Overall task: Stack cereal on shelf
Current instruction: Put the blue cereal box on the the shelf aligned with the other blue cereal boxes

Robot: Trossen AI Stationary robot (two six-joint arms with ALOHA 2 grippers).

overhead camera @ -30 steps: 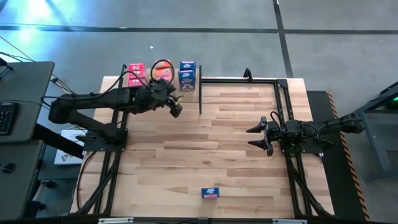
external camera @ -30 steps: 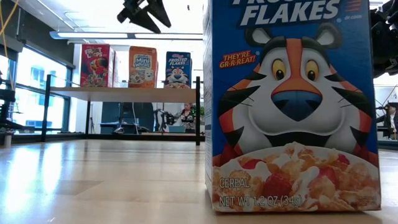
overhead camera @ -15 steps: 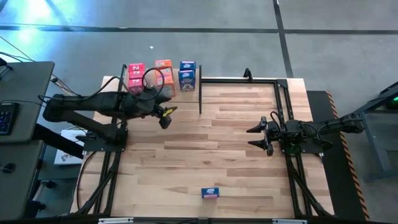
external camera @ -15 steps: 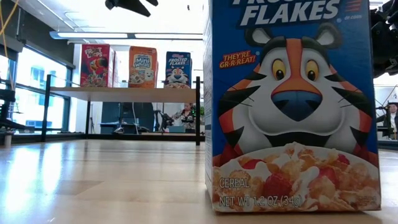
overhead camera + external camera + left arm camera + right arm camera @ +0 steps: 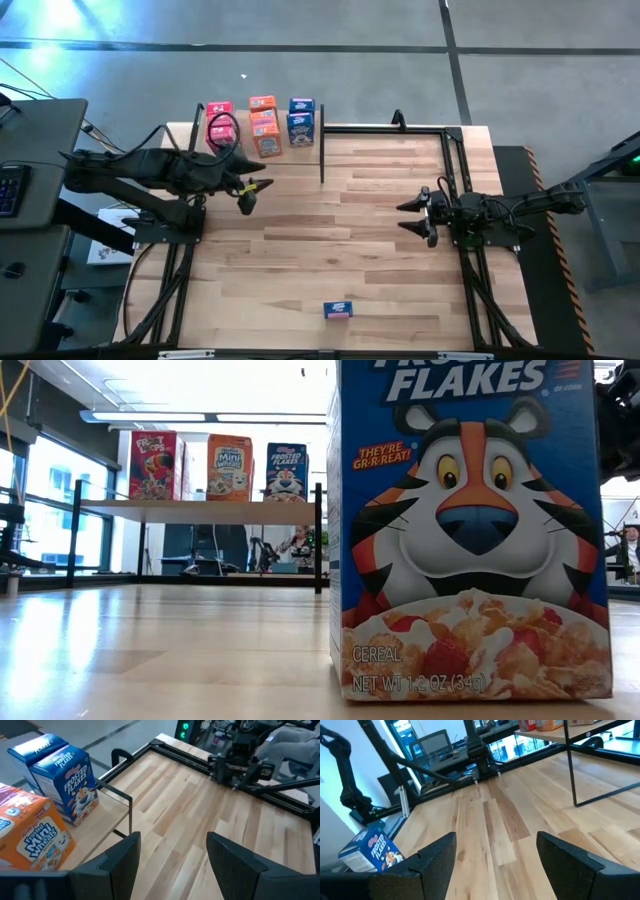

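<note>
Cereal boxes stand upright on the shelf [image 5: 200, 510] at the table's far left: pink-red [image 5: 218, 122], orange [image 5: 264, 125] and blue [image 5: 301, 120], in rows one behind another. The left wrist view shows two blue boxes [image 5: 67, 777] and an orange one [image 5: 30, 840]. A single blue box [image 5: 338, 310] stands on its base near the table's front edge and fills the low view [image 5: 470, 530]. My left gripper [image 5: 250, 192] hangs open and empty, on the near side of the shelf [image 5: 172, 855]. My right gripper [image 5: 420, 215] waits open at the right [image 5: 495, 850].
The shelf's thin black post [image 5: 322, 150] stands to the right of the boxes. Black frame rails [image 5: 455, 160] run along the table's far and right sides. Bare plank tabletop [image 5: 340, 240] lies between the two arms and the lone box.
My left gripper has drawn back from the boxes on the shelf, toward the table's left and near edges, and has risen out of the low view. It has stayed open and empty. The orange boxes, half covered by the arm before, now show fully.
</note>
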